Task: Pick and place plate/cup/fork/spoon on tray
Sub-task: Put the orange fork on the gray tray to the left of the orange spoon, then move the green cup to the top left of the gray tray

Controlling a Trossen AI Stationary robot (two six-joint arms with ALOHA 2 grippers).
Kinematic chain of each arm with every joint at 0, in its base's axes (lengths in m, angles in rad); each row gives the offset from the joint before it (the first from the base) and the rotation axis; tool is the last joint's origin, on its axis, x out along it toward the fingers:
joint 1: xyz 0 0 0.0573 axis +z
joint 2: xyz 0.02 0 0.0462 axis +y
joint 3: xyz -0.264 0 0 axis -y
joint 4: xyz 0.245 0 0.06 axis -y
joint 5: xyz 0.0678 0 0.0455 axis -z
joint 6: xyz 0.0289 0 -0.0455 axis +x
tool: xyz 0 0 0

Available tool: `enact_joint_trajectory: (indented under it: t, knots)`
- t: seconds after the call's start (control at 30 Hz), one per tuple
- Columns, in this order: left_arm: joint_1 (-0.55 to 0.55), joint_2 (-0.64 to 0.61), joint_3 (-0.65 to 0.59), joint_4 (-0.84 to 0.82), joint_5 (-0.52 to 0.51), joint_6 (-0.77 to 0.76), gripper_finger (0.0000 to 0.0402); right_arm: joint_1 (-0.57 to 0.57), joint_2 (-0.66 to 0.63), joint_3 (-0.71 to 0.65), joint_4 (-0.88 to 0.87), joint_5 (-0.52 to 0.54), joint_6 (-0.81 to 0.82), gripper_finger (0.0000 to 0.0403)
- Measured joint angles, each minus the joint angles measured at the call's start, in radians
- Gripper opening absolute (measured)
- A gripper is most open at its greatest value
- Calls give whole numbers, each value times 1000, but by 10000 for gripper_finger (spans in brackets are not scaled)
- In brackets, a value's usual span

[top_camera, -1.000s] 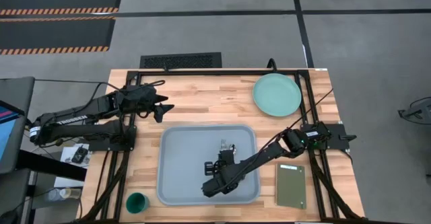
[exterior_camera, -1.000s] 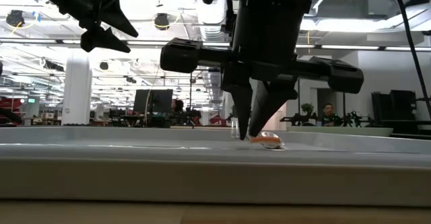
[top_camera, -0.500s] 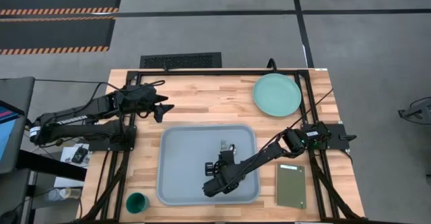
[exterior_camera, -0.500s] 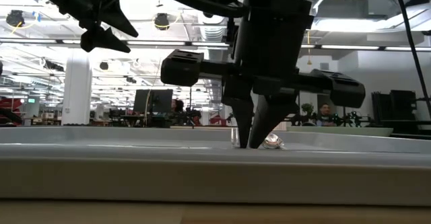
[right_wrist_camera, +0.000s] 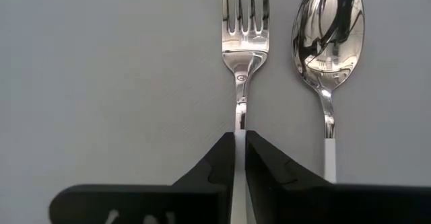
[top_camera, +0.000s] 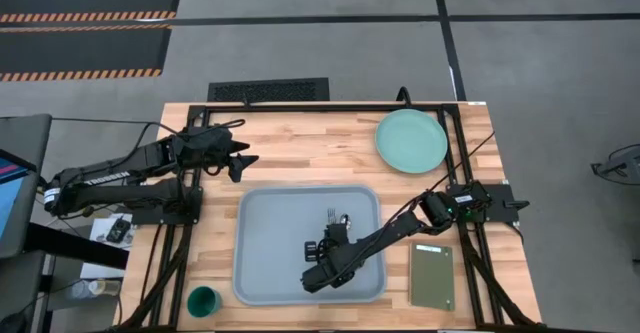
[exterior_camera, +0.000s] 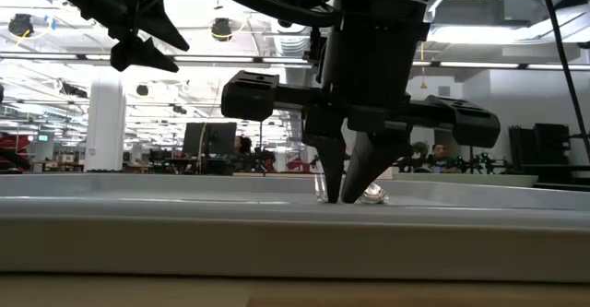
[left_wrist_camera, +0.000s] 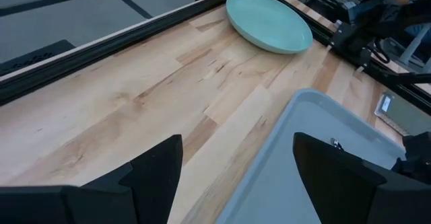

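The pale grey-blue tray lies in the middle of the table. On it the fork and the spoon lie side by side, heads toward the far edge. My right gripper stands low over the tray, fingers pointing down, shut on the fork. The mint-green plate rests on the table at the far right. The dark green cup stands at the near left, off the tray. My left gripper hovers open and empty beyond the tray's far left corner. My right gripper pinches the top of the fork's white handle, just behind the metal neck, between its two fingertips. The fingers come from above, one on each side of the handle. The fork lies on the tray floor, tines toward the far edge; its handle is hidden under the gripper.
A dark olive-green slab lies on the table right of the tray. The spoon's bowl lies close beside my right fingers. Bare wood shows between the tray and the plate.
My right gripper has gone down a little onto the tray with the fork. The fork, held tilted just above the tray floor a second ago, now lies on it beside the spoon. The spoon has stayed where it was.
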State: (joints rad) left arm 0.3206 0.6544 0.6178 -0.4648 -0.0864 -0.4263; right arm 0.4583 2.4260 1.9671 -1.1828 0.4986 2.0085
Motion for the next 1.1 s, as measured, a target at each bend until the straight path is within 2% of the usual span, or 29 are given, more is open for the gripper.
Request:
enact_joint_trajectory:
  t: [0.6,0.97,1.1]
  knots:
    - [0,0,0,0,0,0,270,-1,-4,0,-9,-1,0,129]
    - [0,0,0,0,0,0,270,-1,-5,88,-153,-6,0,162]
    - [0,0,0,0,0,0,270,-1,-5,153,-289,18,0,163]
